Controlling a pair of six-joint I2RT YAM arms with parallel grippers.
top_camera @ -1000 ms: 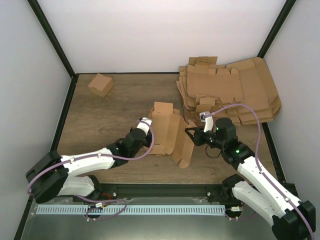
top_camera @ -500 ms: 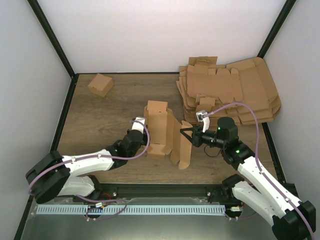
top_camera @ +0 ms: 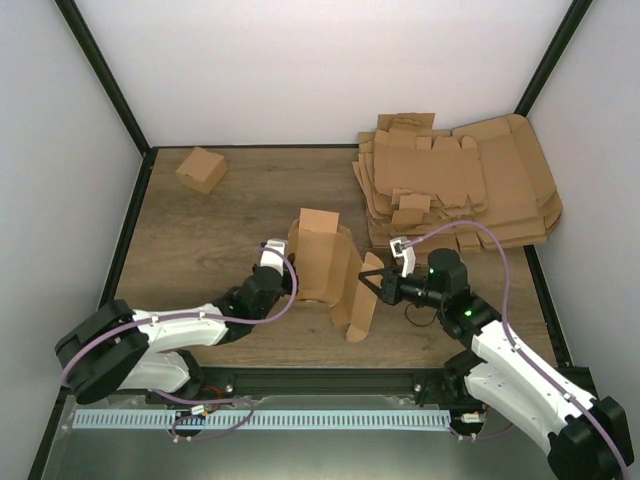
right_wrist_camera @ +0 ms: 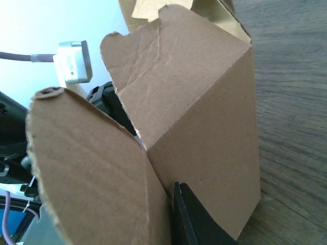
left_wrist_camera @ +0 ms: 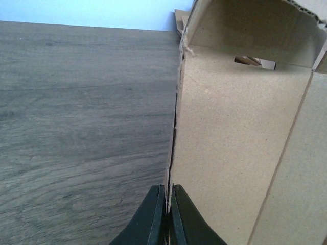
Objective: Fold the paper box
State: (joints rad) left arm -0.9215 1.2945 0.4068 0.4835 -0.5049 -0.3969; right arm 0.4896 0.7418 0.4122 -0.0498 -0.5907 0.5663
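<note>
The paper box (top_camera: 322, 262) stands half-folded at the table's middle, with one tall panel upright and a loose flap (top_camera: 356, 308) hanging toward the near side. My left gripper (top_camera: 284, 268) is shut on the thin edge of the box's left wall; in the left wrist view (left_wrist_camera: 167, 196) the cardboard edge is pinched between the fingers. My right gripper (top_camera: 369, 280) is spread open at the box's right side, against the flap. In the right wrist view the box (right_wrist_camera: 194, 112) fills the frame. Only one finger (right_wrist_camera: 187, 217) shows there; cardboard hides the other.
A pile of flat cardboard blanks (top_camera: 470, 185) lies at the back right, with a small folded piece (top_camera: 413, 205) on it. A finished small brown box (top_camera: 201, 169) sits at the back left. Black frame posts and white walls border the wooden table (top_camera: 200, 240).
The box has been stood more upright and kept at about the same place. My right gripper has moved left and nearer, into the flap. My left gripper has kept its pinch and shifted slightly.
</note>
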